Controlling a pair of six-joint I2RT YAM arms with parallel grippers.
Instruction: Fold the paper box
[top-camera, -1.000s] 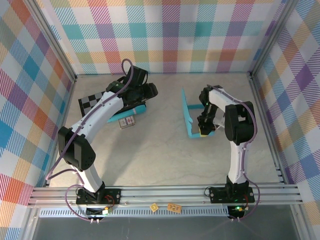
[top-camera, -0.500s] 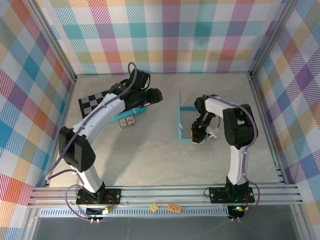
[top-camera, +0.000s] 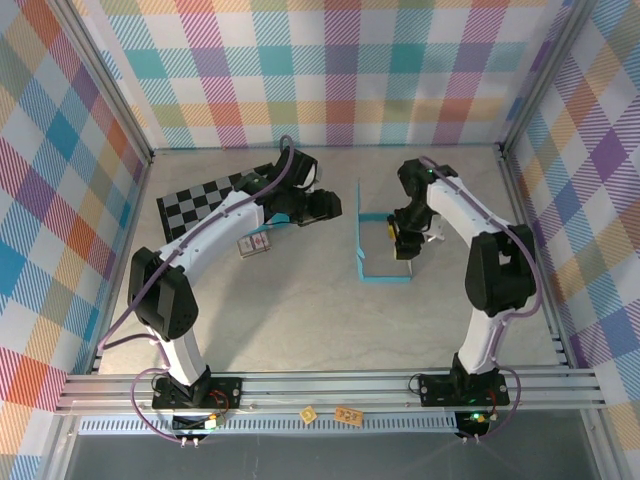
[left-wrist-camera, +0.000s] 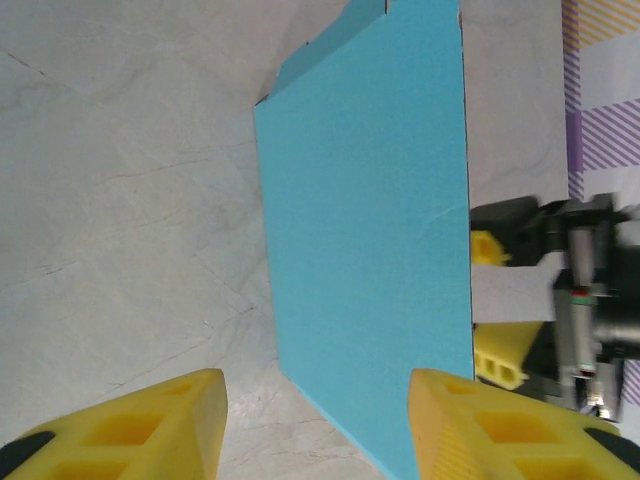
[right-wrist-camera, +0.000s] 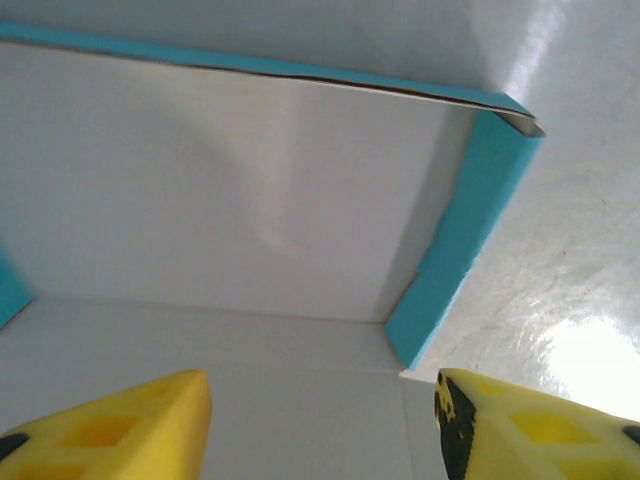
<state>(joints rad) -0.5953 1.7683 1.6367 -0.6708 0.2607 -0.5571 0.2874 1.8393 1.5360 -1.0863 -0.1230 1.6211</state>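
Observation:
The paper box (top-camera: 362, 235) lies mid-table with its whitish floor facing up and its turquoise left wall standing upright. In the left wrist view that wall's turquoise outer face (left-wrist-camera: 365, 230) rises just ahead of my left gripper (left-wrist-camera: 315, 430). The left gripper (top-camera: 333, 206) is open, to the left of the wall, with nothing held. My right gripper (top-camera: 403, 240) hovers over the box's inside. In its wrist view the right gripper (right-wrist-camera: 320, 430) is open above the white inner face (right-wrist-camera: 200, 200), beside a short turquoise side flap (right-wrist-camera: 470, 220). The right gripper's yellow fingers (left-wrist-camera: 500, 355) show past the wall.
A black-and-white checkered board (top-camera: 200, 203) lies at the back left, under the left arm. A small patterned card (top-camera: 255, 244) sits just in front of it. Plaid walls and an aluminium frame (top-camera: 525, 200) enclose the table.
The right gripper has let go of the box's near edge, opened and drawn back toward the far side. The box has settled flat. The left gripper has swung right, up to the box's left wall.

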